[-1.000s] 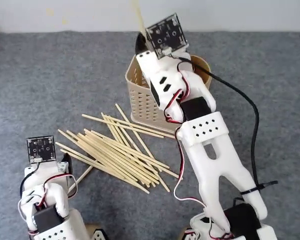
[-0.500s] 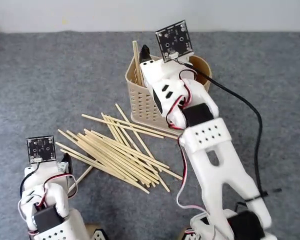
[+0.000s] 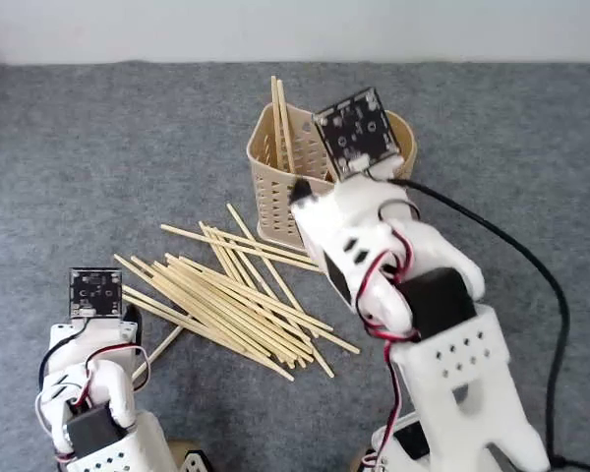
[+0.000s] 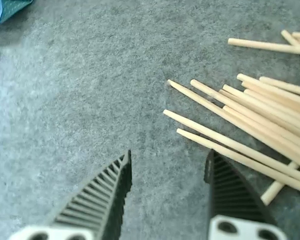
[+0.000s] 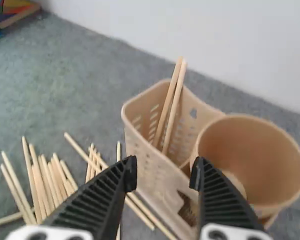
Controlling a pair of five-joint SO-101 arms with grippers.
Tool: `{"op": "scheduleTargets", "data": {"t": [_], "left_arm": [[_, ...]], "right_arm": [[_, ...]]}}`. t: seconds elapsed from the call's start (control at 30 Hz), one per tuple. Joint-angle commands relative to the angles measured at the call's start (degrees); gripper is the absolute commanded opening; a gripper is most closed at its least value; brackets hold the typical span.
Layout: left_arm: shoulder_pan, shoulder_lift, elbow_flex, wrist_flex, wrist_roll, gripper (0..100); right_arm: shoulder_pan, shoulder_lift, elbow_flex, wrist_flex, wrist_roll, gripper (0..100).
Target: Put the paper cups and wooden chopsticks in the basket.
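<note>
The right arm is pulling back from the basket (image 3: 275, 202), leaving a pair of chopsticks (image 3: 280, 118) standing in it; the right claw (image 5: 163, 167) is now partly open and holding nothing. Nearest the arms, the left claw (image 4: 168, 155) is hanging partly open and empty just above the bench (image 3: 98, 157), whose grey cover is looking napped like felt. Just beyond it, the pile of chopsticks (image 3: 236, 295) is lying fanned, slim pale wooden rods. Farther off, the basket is showing slotted beige plastic walls; a round tan paper cup (image 3: 401, 133) is at its right end, in or beside I cannot tell. The chopstick step is under way; the next move is likely calling for a pinch from the pile.
</note>
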Motion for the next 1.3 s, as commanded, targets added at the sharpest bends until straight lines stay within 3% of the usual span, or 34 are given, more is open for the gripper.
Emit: {"op": "scheduleTargets", "data": {"t": [0.0, 0.2, 0.3, 0.4, 0.57, 0.7, 0.97, 1.13, 1.27], "left_arm": [[2.02, -0.79, -6.37, 0.44, -3.78, 23], [9.67, -0.70, -15.96, 11.34, -4.48, 23], [10.20, -0.70, -17.54, 11.69, -4.48, 23], [10.37, -0.70, -17.71, 11.69, -4.48, 23], [10.46, -0.62, -18.42, 11.78, -4.48, 23], [10.46, 2.81, -23.43, 13.19, -4.48, 23], [10.55, 28.40, -39.69, 18.64, -4.48, 23], [10.20, 40.44, -42.68, 18.20, -4.13, 20], [10.20, 45.45, -42.24, 15.03, 1.41, 15]], "right_arm": [[0.84, -3.82, -2.99, 11.30, -0.53, 17.9], [0.92, -7.96, -0.70, 23.52, -1.05, 17.9], [0.92, -11.12, 5.27, 24.31, -1.05, 16.4], [0.92, -14.81, 12.57, 23.25, -1.05, 8.7], [1.63, -20.62, 22.33, 19.03, -1.05, 3.5], [7.60, -25.10, 26.90, 13.58, -1.05, 3.2], [9.10, -31.52, 40.44, 1.36, -10.99, 3.2], [8.92, -37.14, 47.82, -5.49, -14.07, 3.2], [9.19, -43.91, 56.53, -14.11, -18.37, 3.2]]}}
